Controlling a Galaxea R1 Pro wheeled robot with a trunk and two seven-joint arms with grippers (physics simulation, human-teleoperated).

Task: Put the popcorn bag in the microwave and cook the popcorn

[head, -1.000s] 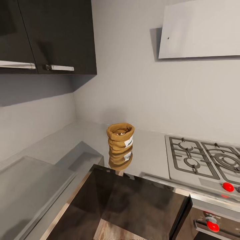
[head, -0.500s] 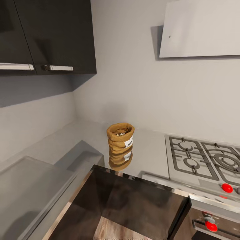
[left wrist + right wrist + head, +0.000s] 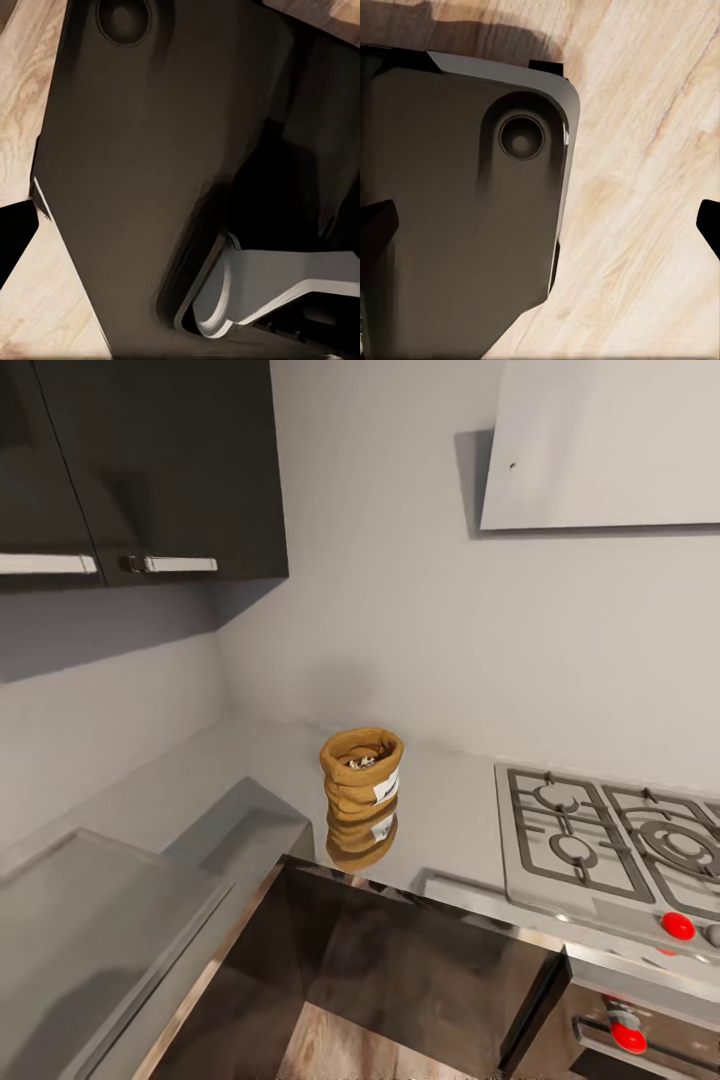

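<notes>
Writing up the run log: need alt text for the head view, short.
A tan popcorn bag stands upright and open on a glossy grey countertop, mirrored in its surface, with a gas hob to its right. Dark wall cabinets hang at upper left and a pale hood at upper right.

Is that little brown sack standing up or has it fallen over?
Upright. The sack stands on the steel countertop, its rolled rim on top and open mouth facing up, beside the hob.

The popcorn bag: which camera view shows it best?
The head view: the popcorn bag stands upright on the countertop, beside the gas hob. Both wrist views face the wooden floor and dark robot body.
</notes>
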